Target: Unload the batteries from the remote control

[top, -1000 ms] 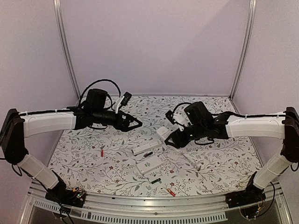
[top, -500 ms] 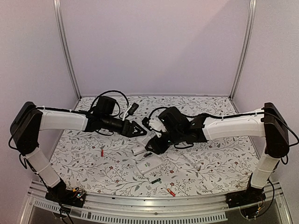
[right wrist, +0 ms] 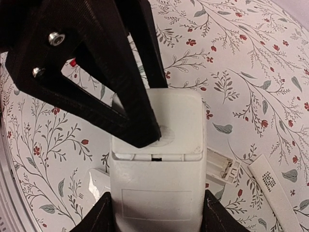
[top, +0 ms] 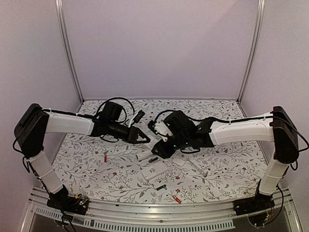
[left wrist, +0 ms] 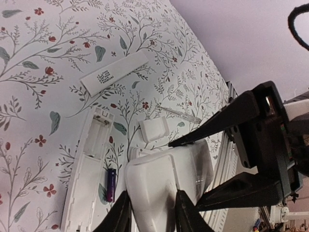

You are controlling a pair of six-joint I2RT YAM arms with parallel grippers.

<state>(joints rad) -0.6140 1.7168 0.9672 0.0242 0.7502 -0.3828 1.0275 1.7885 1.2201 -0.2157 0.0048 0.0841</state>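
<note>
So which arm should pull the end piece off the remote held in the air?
Left, probably. The left hand pinches the remote beyond the seam, ready to pull, while the right hand clamps the body as anchor.

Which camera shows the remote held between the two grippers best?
Right wrist: the held remote is large and central, its cover seam plain. Left wrist shows only one end; in the top view it is small and mostly hidden.
</note>
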